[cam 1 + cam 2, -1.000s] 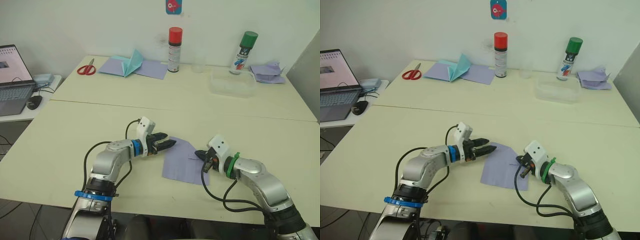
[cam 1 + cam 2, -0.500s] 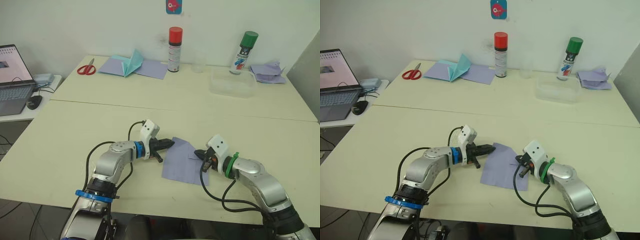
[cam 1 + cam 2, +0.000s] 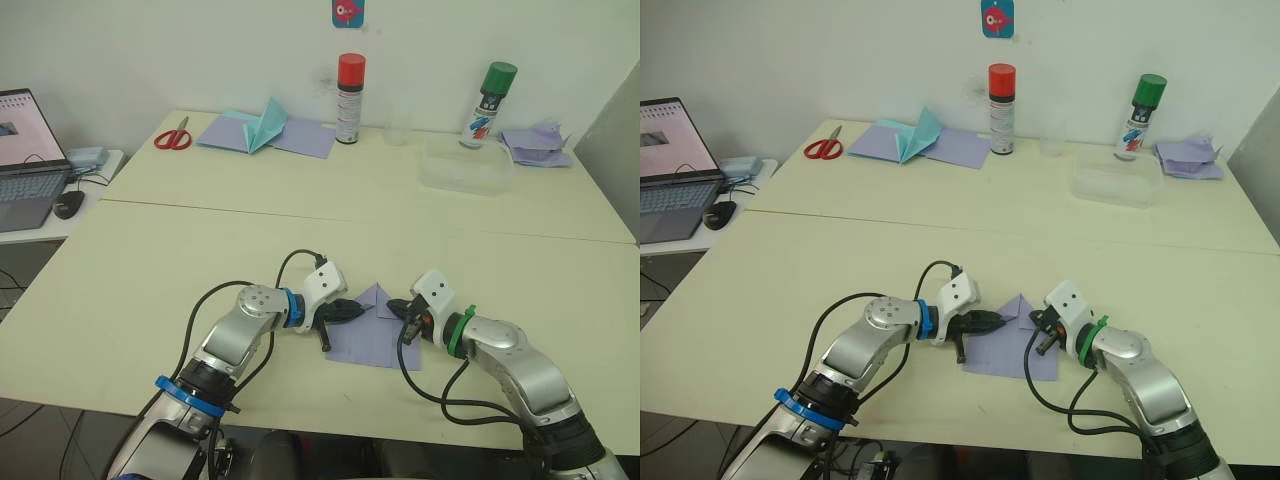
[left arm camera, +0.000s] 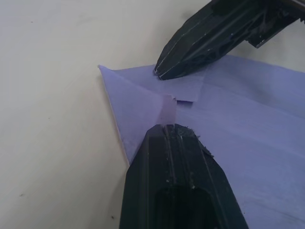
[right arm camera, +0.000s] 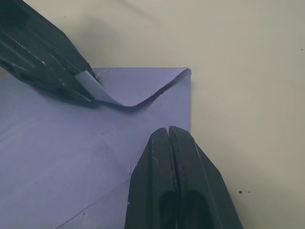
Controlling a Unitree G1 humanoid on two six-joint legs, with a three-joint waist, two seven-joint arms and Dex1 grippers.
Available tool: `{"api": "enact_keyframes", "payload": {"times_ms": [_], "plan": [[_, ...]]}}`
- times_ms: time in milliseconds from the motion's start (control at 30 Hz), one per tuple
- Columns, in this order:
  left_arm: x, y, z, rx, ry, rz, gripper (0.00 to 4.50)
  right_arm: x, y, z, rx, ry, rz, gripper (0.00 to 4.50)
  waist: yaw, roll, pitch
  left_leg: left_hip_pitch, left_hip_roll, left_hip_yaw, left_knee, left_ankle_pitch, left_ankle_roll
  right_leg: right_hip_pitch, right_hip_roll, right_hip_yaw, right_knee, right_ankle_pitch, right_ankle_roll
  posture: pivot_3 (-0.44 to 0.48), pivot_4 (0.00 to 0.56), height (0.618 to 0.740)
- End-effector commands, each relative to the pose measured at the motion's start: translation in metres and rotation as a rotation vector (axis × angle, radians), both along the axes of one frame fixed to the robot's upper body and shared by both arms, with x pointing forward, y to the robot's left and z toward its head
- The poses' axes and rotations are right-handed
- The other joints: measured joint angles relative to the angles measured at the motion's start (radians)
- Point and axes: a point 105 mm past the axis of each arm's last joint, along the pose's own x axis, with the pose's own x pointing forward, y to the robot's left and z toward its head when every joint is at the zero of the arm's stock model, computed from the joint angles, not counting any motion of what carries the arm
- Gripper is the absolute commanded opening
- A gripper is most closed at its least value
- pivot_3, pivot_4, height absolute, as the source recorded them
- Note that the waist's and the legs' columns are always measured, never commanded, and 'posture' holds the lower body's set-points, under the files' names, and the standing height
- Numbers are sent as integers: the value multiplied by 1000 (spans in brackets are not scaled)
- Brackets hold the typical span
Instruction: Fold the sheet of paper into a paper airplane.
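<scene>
Sheet of paper point(image 3: 372, 330) seen flat on near table point(image 3: 150, 270), between both grippers. Far-left corner lifted and curled over toward sheet middle, pinched in left gripper point(image 3: 352, 309); jaws pressed together on corner flap point(image 5: 102, 93). Right gripper point(image 3: 397, 308) set tip-down on sheet near its far edge, fingers point(image 5: 177, 181) pressed together, nothing gripped between them. Far table: scissors point(image 3: 173, 137), teal winged paper shape point(image 3: 262, 123) on lavender sheets, two spray cans, clear container point(image 3: 464, 166).

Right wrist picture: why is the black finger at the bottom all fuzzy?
In the right wrist view the right gripper sits very near the lens, so its lower part blurs; the sheet of paper beyond is sharper. The left wrist view blurs the left gripper likewise.
</scene>
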Motion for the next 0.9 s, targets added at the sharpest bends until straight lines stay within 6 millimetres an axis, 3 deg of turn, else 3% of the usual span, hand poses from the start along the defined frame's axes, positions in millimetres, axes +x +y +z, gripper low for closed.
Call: {"api": "enact_keyframes", "payload": {"times_ms": [33, 133, 300, 533, 900], "plan": [[-1, -6, -2, 15, -3, -38, 20, -8, 3, -19, -14, 86, 15, 0, 1, 0, 0, 0, 0, 0, 0, 0, 0, 0, 0, 0, 0, 0, 0, 0, 150, 740], [0, -7, -6, 30, 15, -38, 20, -5, 6, -12, 24, 59, 19, 0, 1, 0, 0, 0, 0, 0, 0, 0, 0, 0, 0, 0, 0, 0, 0, 0, 150, 740], [5, -5, -11, 44, 33, -12, 20, 9, 16, 18, 186, -21, 12, 0, 5, 3, 2, -1, -1, 0, 0, 0, 0, 0, 0, 0, 0, 0, 0, 0, 150, 740], [3, -2, -12, 57, 46, -21, 20, 21, 32, 8, 140, 4, 41, 0, 5, 4, 3, -1, -2, 0, 0, 0, 1, 0, -1, 0, 0, 0, 0, 0, 150, 740], [-1, 4, -15, 91, 30, -37, 20, 29, 27, -10, 67, 40, 61, 0, 5, 4, 3, -1, -2, 0, 0, 0, 1, 0, -1, 0, 0, 0, 0, 0, 150, 740]]}}
